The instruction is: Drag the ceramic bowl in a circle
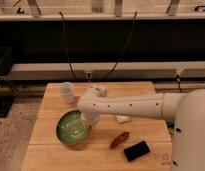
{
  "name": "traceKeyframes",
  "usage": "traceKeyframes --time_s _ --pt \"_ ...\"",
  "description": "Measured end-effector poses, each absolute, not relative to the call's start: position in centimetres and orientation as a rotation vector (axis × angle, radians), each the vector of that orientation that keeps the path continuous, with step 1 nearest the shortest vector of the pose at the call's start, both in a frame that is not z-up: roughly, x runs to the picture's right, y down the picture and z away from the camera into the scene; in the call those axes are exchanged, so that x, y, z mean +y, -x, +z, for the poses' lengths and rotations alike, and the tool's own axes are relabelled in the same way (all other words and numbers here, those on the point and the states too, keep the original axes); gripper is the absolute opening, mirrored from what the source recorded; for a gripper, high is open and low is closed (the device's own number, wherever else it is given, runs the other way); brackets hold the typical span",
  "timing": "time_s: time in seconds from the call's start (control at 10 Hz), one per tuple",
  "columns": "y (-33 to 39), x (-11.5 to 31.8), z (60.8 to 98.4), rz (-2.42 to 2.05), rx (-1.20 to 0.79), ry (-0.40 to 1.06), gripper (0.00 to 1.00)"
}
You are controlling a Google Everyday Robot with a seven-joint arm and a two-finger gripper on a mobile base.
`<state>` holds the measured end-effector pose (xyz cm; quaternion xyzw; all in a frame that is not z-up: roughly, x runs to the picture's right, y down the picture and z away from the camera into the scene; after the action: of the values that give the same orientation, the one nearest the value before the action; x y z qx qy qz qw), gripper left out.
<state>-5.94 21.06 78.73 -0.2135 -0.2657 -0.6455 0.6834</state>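
The ceramic bowl (72,128) is a wide, shallow green glazed bowl with pale rings inside. It sits on the left part of the wooden table (51,155). My white arm reaches across from the right, and my gripper (89,121) hangs down at the bowl's right rim. The wrist hides the point where the gripper meets the rim.
A small clear plastic cup (67,92) stands behind the bowl at the back left. A crumpled white item (98,90) lies at the back middle. A small white object (123,119), a reddish-brown item (119,140) and a black flat device (136,150) lie to the right of the bowl.
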Motion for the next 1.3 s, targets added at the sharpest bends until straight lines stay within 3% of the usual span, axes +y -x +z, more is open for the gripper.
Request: traceKeyframes --time_s 1.3 --pt "5.87 20.59 78.43 -1.518 -0.632 0.451 0.04"
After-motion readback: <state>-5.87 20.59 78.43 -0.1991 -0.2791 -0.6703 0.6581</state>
